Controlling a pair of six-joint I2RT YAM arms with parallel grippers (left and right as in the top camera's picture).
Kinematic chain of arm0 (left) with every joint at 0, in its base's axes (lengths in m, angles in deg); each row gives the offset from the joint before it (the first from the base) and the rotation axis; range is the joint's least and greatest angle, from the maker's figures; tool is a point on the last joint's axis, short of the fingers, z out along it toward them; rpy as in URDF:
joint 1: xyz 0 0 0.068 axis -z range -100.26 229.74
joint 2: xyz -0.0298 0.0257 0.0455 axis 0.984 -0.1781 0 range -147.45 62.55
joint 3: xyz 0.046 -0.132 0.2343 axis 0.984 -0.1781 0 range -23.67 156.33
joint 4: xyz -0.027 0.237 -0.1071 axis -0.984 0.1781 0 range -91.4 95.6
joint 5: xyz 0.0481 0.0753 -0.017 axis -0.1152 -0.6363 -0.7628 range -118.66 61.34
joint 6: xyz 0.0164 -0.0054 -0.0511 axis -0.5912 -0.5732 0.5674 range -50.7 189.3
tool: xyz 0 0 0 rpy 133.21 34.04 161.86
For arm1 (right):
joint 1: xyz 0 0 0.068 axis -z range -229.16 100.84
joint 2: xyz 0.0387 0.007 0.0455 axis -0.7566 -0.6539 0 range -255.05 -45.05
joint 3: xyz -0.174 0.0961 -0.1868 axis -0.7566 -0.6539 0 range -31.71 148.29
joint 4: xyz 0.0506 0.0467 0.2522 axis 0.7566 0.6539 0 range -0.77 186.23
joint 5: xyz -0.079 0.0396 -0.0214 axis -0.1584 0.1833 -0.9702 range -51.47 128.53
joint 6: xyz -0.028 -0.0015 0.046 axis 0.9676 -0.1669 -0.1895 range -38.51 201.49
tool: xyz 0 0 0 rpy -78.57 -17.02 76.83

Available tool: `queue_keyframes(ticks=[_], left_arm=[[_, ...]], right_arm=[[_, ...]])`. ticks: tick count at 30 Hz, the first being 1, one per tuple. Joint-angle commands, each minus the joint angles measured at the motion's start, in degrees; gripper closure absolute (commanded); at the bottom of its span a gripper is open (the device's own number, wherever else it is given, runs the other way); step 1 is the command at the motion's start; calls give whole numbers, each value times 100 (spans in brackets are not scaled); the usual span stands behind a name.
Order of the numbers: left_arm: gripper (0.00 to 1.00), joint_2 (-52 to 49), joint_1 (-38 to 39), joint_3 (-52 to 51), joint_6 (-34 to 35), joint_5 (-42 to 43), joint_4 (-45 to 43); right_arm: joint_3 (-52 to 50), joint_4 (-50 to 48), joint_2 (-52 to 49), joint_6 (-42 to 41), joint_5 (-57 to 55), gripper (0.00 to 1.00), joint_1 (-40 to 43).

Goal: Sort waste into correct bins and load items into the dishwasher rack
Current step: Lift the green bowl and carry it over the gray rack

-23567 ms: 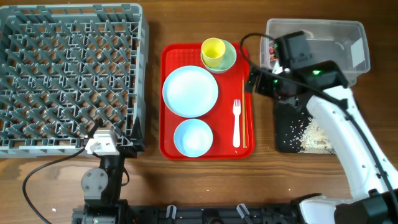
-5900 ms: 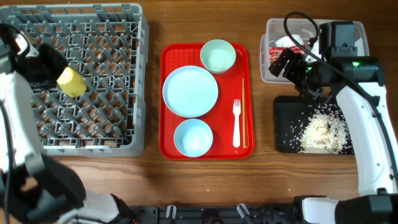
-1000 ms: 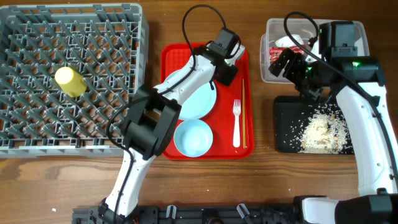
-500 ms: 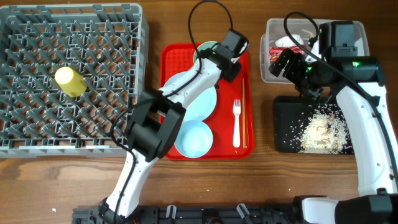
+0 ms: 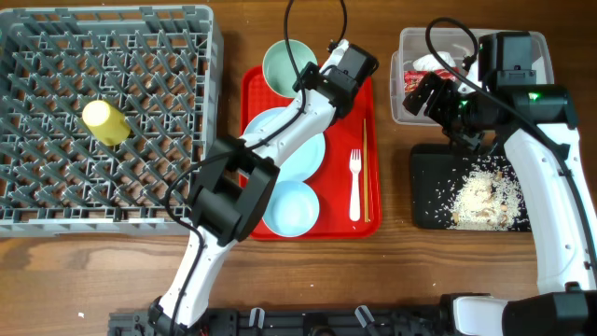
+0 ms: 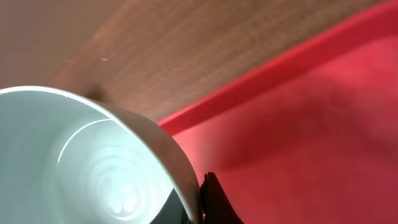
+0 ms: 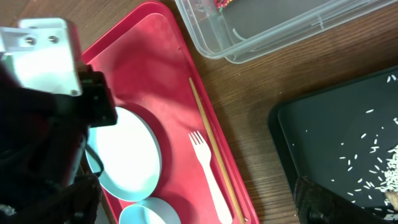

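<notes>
Bowl up off the tray: half a second back the pale green bowl [image 5: 288, 65] sat inside the far edge of the red tray [image 5: 341, 191]. Now it hangs over that far edge toward the tray's far-left corner, partly above bare table. Over the same second the left gripper [image 5: 315, 80] has shut. The wrist view shows one dark finger [image 6: 212, 198] tight against the outside of the tilted rim, so you have it pinched by the wall.

I'd read that as the pick being done and the carry to the dishwasher rack [image 5: 112, 217] just starting. The yellow cup [image 5: 105, 122] already lies there, near the middle.

The light blue plate [image 5: 303, 154], light blue bowl [image 5: 291, 207], fork [image 5: 354, 185] and chopsticks [image 5: 366, 168] still lie on the tray.

Your right gripper [image 5: 424, 93] has not shifted. Its jaws stand wide apart and hold nothing, over the near-left corner of the clear tub [image 5: 534, 67]. The wrapper [image 5: 411, 74] lies in that tub, and the rice [image 5: 480, 198] lies in the black tray [image 5: 429, 191].
</notes>
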Motion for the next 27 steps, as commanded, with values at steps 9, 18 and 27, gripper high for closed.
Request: queue_keyframes(ticks=[9,18,27], left_arm=[[96,2017,-1366,-11,1427,1432,1126],[96,2881,-3635,-13,3126,3268,2817],[96,2887,-5521,-13,3145,5906,4019]], right_arm=[[101,-13,39,-46,55,0,-7],[101,-15,42,-46,55,0,-7],[101,-13,39,-46,55,0,-7]])
